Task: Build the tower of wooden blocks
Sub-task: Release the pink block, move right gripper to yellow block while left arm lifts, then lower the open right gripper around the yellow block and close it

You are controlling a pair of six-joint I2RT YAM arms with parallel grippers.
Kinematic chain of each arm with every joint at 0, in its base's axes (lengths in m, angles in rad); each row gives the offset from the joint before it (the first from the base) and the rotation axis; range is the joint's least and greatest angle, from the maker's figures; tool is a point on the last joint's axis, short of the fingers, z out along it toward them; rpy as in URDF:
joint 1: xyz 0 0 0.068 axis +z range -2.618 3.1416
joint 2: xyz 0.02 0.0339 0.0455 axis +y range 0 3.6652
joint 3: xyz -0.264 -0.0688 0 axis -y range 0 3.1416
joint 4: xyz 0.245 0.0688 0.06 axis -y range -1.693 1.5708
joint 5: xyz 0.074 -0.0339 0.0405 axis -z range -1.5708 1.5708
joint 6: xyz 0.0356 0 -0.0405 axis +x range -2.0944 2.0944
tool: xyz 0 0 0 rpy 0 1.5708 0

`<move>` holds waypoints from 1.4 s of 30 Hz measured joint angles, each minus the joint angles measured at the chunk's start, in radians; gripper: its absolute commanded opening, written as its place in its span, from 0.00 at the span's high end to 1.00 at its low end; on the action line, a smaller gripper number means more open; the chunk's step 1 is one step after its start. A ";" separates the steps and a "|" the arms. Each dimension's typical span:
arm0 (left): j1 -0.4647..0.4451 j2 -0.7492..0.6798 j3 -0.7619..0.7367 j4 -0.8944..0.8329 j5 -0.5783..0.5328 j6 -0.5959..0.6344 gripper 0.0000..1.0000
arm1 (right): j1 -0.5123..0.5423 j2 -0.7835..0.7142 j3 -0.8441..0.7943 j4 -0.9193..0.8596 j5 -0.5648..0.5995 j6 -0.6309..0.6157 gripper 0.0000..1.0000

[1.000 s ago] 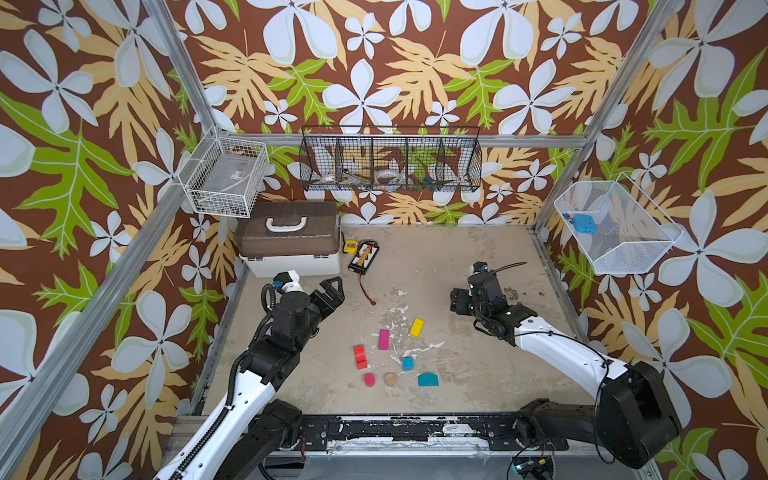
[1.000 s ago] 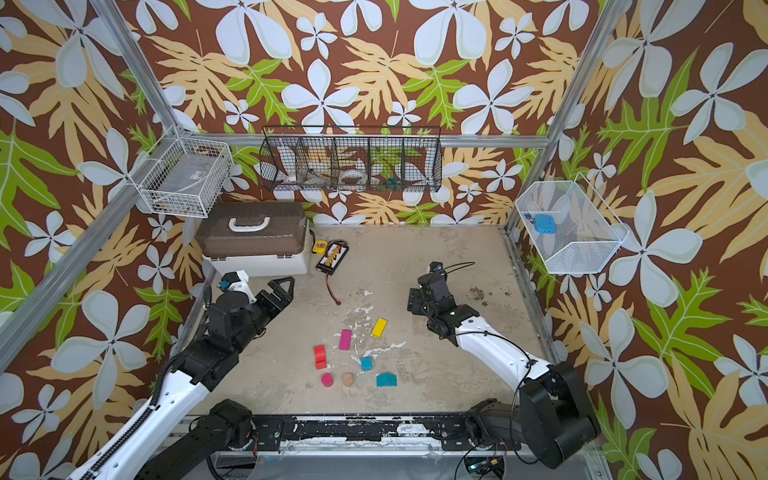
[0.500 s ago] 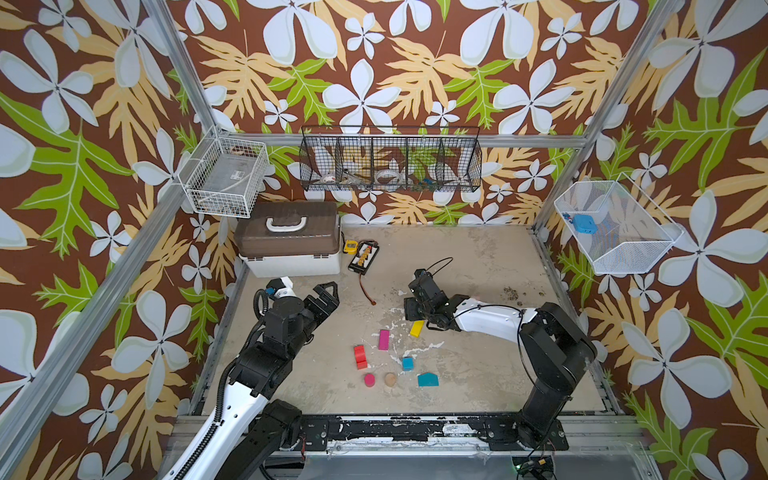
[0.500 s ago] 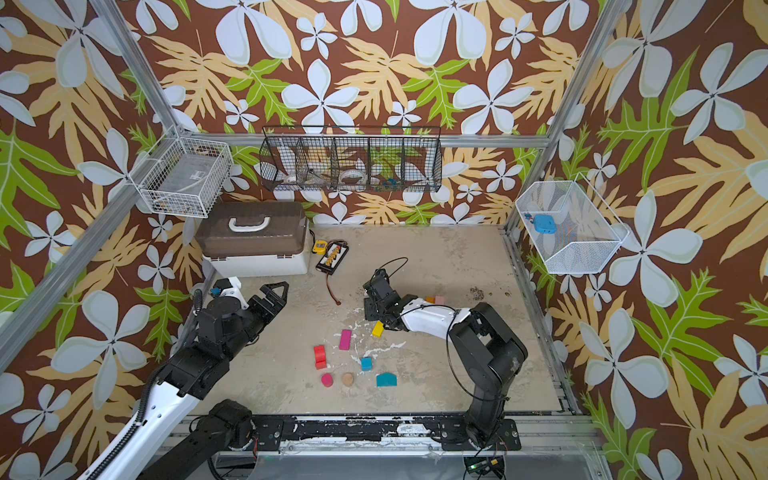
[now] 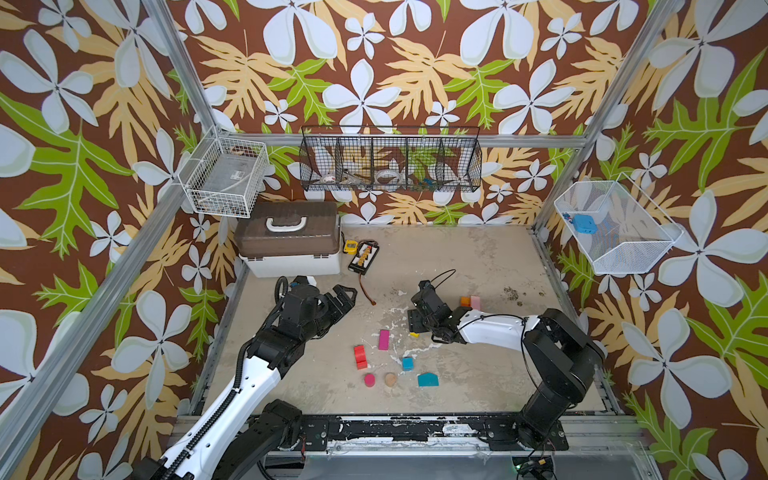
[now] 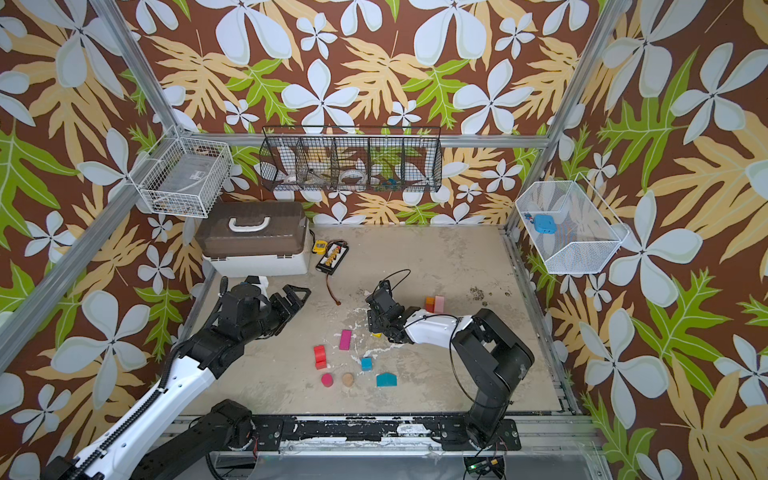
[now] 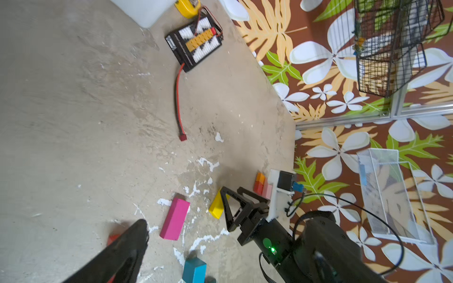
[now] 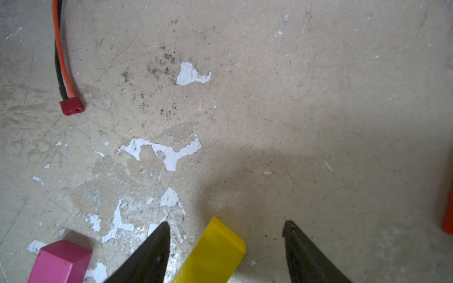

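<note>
Right jaws stand spread astride the yellow painted wooden brick [image 8: 212,250] lying flat on the bench [image 8: 306,98], apparently lined up to pinch it; left jaws gape wide, well aside.

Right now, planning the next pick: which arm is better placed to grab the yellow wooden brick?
Right. The right gripper straddles the yellow wooden brick, jaws open either side; the left gripper hangs open farther off.

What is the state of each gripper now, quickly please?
Left gripper: open, holding nothing.
Right gripper: open, jaws either side of the yellow block, not closed on it.
</note>
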State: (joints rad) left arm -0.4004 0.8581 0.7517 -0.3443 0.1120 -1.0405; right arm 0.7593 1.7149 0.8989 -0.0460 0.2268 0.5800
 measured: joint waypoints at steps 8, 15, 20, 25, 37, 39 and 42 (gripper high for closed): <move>0.000 -0.076 0.118 -0.122 -0.055 0.061 0.00 | 0.086 0.001 0.002 0.007 0.034 0.018 0.29; 0.000 -0.145 0.000 -0.011 -0.039 0.103 0.00 | 0.092 0.050 0.014 0.012 0.100 0.031 0.40; 0.000 -0.195 -0.320 0.355 0.029 0.061 0.00 | 0.093 0.055 -0.001 -0.022 0.113 0.049 0.41; 0.000 -0.095 -0.478 0.655 -0.023 0.081 0.01 | 0.092 0.016 -0.031 -0.046 0.170 0.071 0.41; 0.000 0.235 -0.416 0.846 -0.017 0.182 0.00 | 0.106 -0.099 -0.146 -0.021 0.171 0.096 0.20; 0.000 0.227 -0.421 0.849 -0.017 0.186 0.00 | 0.129 -0.134 -0.175 -0.014 0.163 0.096 0.13; 0.000 0.207 -0.422 0.856 -0.017 0.193 0.00 | 0.151 -0.154 -0.185 0.011 0.134 0.082 0.11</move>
State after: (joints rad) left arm -0.4004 1.0649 0.3298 0.5121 0.0948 -0.8478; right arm 0.9108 1.5612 0.7143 -0.0345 0.3611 0.6617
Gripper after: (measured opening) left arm 0.997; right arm 0.875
